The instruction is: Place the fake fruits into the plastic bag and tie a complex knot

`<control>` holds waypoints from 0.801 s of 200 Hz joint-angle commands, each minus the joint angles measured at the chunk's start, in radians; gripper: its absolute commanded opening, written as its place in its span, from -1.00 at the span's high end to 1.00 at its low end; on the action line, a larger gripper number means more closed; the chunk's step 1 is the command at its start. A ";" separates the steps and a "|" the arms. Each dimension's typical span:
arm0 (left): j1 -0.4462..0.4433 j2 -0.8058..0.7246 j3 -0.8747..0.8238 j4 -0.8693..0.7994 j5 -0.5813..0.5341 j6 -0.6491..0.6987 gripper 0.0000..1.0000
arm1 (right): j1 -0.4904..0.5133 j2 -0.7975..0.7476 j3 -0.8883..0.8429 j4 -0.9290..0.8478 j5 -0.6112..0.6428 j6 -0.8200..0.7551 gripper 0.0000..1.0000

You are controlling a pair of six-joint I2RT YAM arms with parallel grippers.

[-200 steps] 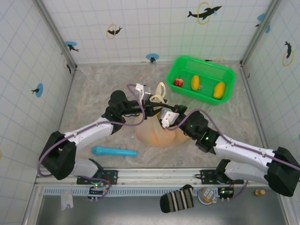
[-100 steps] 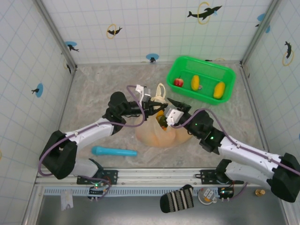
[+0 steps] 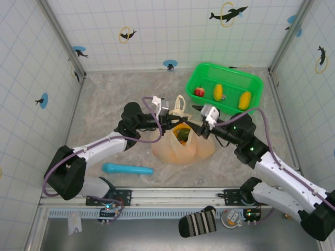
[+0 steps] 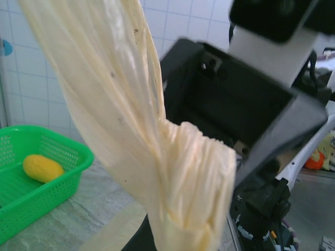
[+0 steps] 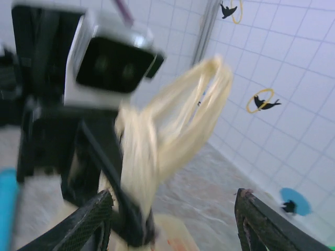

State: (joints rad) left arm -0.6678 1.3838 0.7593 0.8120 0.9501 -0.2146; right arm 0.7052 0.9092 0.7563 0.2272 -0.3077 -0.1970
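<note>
1. Now the right pincer (image 3: 197,120) has released and backed off, jaws apart, empty.
2. The left pincer (image 3: 166,119) stays clamped on the bag's (image 3: 180,149) handle, mid-desk.
3. Three fruits (image 3: 218,92) wait in the basket (image 3: 257,91); knotting looks premature.

The right gripper (image 3: 198,121) has been opened and drawn back from over the bag (image 3: 180,149) to its right. Fruits (image 3: 183,134) inside have been uncovered. The left gripper (image 3: 166,121) has been tightened on the handle (image 4: 157,157).
</note>
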 commanded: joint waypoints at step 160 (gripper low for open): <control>-0.014 -0.022 0.001 -0.040 0.012 0.043 0.67 | 0.227 0.105 0.231 -0.206 0.280 -0.009 0.80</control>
State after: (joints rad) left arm -0.6708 1.3834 0.7593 0.7784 0.9482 -0.1852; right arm 0.9234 1.0134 0.9218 0.0010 -0.0494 -0.1852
